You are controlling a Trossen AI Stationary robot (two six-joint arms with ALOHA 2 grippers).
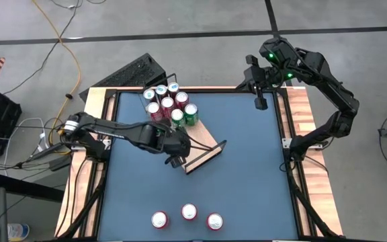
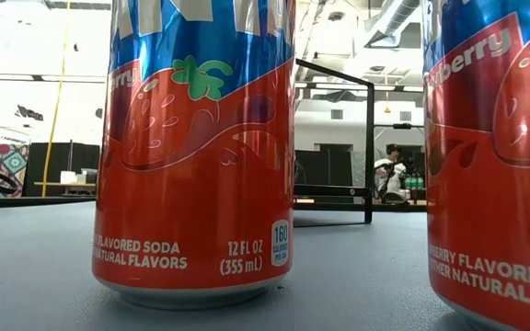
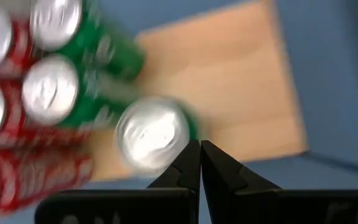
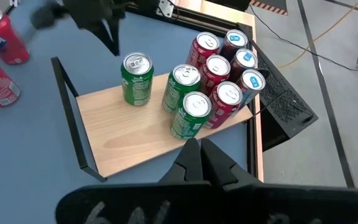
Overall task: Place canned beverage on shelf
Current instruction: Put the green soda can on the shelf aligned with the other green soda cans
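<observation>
Cans of soda are being gathered on the shelf [image 1: 203, 141], a pale wooden board with thin black rails, lying at an angle on the blue table [image 1: 247, 181]. A green can [image 4: 137, 79] is standing upright and alone on the board, a little apart from the cluster of green, red and blue-topped cans [image 4: 215, 73] crowding the board's far end. Three red cans [image 1: 188, 218] are waiting in a row near the table's front edge, well apart from the shelf.

The left gripper [image 1: 175, 160] is being held just beside the shelf's open end, close to the lone green can, its fingers [image 3: 199, 163] pressed together on nothing. The right gripper [image 1: 261, 102] is parked over the table's far right corner, its fingers [image 4: 201, 158] likewise together and empty.

Each can is judged to be a rigid but thin-walled cylinder, fairly heavy if full, smooth and likely slippery, and easily dented by a hard squeeze. A hold across the middle of the body, jaws on opposite sides, is being suggested; the top rim and pull tab are offering poor purchase. Tipping is the likely risk when a can is being set down near its neighbours.
</observation>
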